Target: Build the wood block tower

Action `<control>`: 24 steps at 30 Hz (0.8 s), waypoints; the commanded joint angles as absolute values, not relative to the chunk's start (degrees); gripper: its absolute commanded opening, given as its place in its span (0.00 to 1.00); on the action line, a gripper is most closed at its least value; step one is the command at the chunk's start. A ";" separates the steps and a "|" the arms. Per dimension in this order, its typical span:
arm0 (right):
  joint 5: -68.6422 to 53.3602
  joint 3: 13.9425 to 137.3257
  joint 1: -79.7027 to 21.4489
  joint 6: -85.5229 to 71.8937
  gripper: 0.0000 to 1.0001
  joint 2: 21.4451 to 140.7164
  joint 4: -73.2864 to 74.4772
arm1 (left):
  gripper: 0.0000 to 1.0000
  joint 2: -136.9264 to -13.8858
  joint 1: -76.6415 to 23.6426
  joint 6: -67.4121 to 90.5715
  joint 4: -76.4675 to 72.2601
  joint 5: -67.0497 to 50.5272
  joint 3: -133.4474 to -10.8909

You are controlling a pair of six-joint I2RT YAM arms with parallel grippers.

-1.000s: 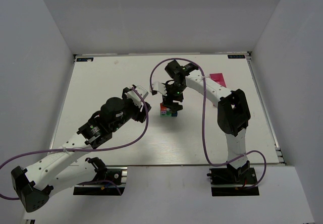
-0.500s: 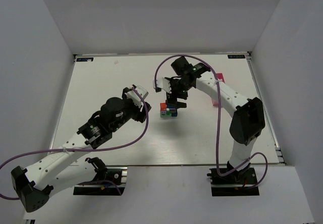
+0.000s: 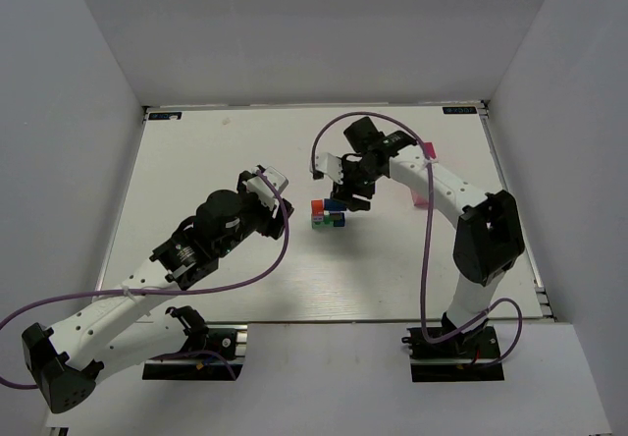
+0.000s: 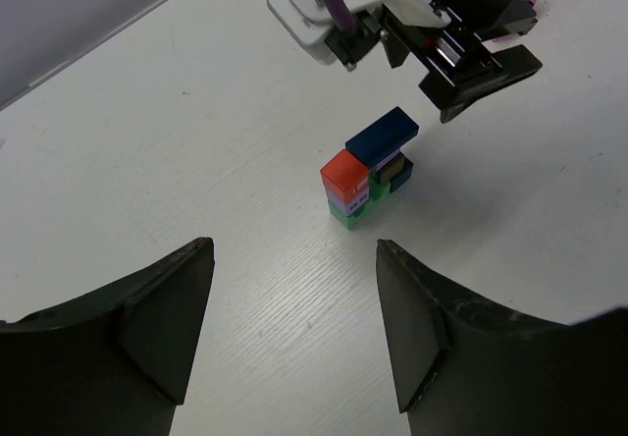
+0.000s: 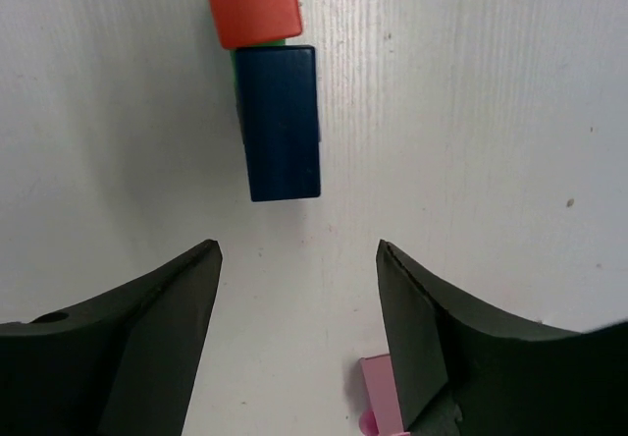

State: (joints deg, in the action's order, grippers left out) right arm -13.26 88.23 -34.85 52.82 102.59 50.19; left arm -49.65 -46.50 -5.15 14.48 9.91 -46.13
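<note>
- Now, your wood block tower [image 3: 328, 214] stands mid-table, with a long blue block [image 5: 282, 122] on top beside a red block [image 5: 250, 2].
- Your right gripper [image 5: 296, 251] hangs just above its far side, jaws spread, empty.
- Your left gripper [image 4: 294, 249] hangs nearby, likewise spread and empty.

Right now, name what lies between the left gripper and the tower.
Only bare table separates left gripper and tower, per the left wrist view.

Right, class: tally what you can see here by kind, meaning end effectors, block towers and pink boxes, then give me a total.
end effectors: 2 (left end effector, right end effector, both open and empty)
wood block tower: 1
pink box: 1
Total: 4
</note>
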 commanded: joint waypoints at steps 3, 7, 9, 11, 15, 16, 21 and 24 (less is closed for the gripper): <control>-12.66 88.24 -33.31 49.49 0.63 102.13 47.29 | 0.77 -48.52 -46.32 -5.36 13.27 10.28 -45.79; -10.90 88.77 -32.61 46.76 0.46 104.32 46.06 | 0.77 -48.52 -46.32 -5.36 13.27 10.28 -45.79; -10.20 89.38 -32.78 45.80 0.37 106.07 46.23 | 0.77 -48.52 -46.32 -5.36 13.27 10.28 -45.79; -9.93 89.73 -32.52 44.74 0.30 106.78 46.14 | 0.77 -48.52 -46.32 -5.36 13.27 10.28 -45.79; -9.49 90.00 -32.26 43.51 0.23 108.10 45.35 | 0.77 -48.52 -46.32 -5.36 13.27 9.76 -45.79; -10.10 90.00 -32.43 43.16 0.21 108.45 45.26 | 0.77 -48.52 -46.32 -5.36 13.27 9.76 -45.79; -11.60 90.70 -31.82 41.58 0.20 108.90 45.26 | 0.77 -48.52 -46.32 -5.36 13.27 9.76 -45.79; -12.83 90.70 -31.55 40.87 0.20 109.42 45.26 | 0.77 -48.52 -46.32 -5.36 13.27 9.76 -45.79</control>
